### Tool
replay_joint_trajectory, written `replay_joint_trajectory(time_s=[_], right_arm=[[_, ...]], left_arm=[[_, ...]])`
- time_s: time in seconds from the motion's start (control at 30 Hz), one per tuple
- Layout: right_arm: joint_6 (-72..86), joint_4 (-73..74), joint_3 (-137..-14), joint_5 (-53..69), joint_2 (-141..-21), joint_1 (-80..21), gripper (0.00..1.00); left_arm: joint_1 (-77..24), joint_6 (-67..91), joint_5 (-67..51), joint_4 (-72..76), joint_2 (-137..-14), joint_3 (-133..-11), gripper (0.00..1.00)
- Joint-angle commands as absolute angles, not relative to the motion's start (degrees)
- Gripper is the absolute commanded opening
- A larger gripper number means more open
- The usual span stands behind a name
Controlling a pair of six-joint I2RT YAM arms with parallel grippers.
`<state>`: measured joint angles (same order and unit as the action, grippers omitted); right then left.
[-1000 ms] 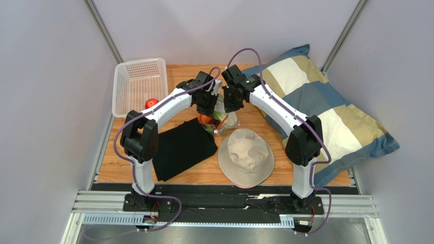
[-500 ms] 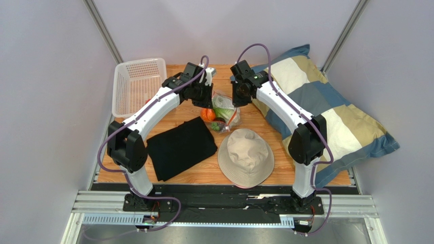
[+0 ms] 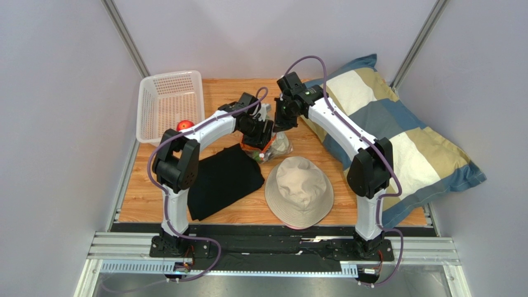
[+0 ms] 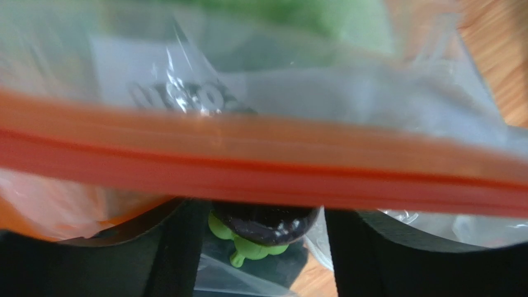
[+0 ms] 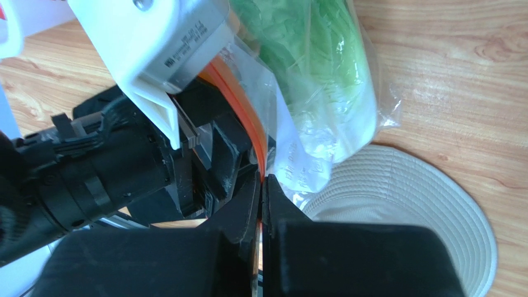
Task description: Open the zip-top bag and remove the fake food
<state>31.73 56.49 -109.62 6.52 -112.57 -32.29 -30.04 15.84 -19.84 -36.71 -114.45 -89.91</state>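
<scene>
The zip-top bag (image 3: 277,147) lies mid-table, clear plastic with an orange-red zip strip (image 4: 266,164). My right gripper (image 5: 261,185) is shut on that strip at its end, above the bag (image 5: 310,154). Pale green cabbage (image 5: 316,74) shows inside the bag. My left gripper (image 4: 265,247) stands open at the bag's mouth. The strip crosses just in front of its fingers (image 4: 176,247). A dark purple-brown fruit (image 4: 266,223) with a green calyx sits between them. In the top view the left gripper (image 3: 260,136) hides most of the food. A red apple (image 3: 183,125) lies in the white basket (image 3: 162,93).
A beige bucket hat (image 3: 299,190) lies just in front of the bag, and a black cloth (image 3: 223,179) lies to its left. A large striped pillow (image 3: 396,142) fills the right side. The basket stands at the far left corner.
My left gripper lifted away from the bag, came back down to its mouth, and opened from shut. The right gripper kept its hold on the zip strip.
</scene>
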Motion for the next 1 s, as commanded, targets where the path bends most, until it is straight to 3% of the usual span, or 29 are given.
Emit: replay_joint_trajectory(time_s=[0.0,0.03,0.23,0.33,0.43,0.47,0.53,0.6,0.67,0.7,0.97], right_arm=[[31.91,55.37,-108.47,6.51,-111.63,-32.43,0.00],[31.73,55.46,-107.41,6.16,-111.36,-32.43,0.00],[31.29,53.70,-101.69,4.84,-108.55,-32.17,0.00],[30.59,53.09,-100.99,4.31,-108.72,-32.08,0.00],[29.79,53.44,-100.90,3.52,-108.55,-31.99,0.00],[29.79,53.35,-100.64,3.25,-108.28,-31.82,0.00],[29.62,53.53,-100.11,1.59,-107.58,-31.29,0.00],[28.92,53.53,-99.93,0.36,-106.53,-30.77,0.00],[28.13,53.53,-100.11,0.17,-105.39,-30.41,0.00],[27.69,53.44,-100.02,-2.52,-104.95,-30.24,0.00],[24.26,52.65,-100.37,-7.11,-104.15,-30.23,0.00]], left_arm=[[-31.55,13.01,-17.41,-30.43,-111.54,-85.35,0.75],[-31.73,13.01,-17.58,-29.45,-111.36,-83.78,0.96],[-33.22,12.57,-13.63,-29.45,-114.51,-82.53,0.97],[-33.22,13.88,-11.87,-27.78,-116.01,-83.14,0.87],[-33.22,14.24,-10.73,-27.95,-115.23,-84.37,0.62],[-33.22,14.24,-10.46,-28.30,-114.53,-84.37,0.42],[-33.14,13.63,-8.97,-28.30,-111.12,-83.24,0.31],[-33.13,13.01,-8.61,-28.83,-108.91,-82.79,0.27],[-33.05,12.92,-8.61,-30.57,-105.83,-82.97,0.07],[-33.13,13.01,-8.96,-31.02,-104.78,-83.14,0.03],[-31.03,20.12,-16.15,-33.13,-97.91,-88.59,0.00]])
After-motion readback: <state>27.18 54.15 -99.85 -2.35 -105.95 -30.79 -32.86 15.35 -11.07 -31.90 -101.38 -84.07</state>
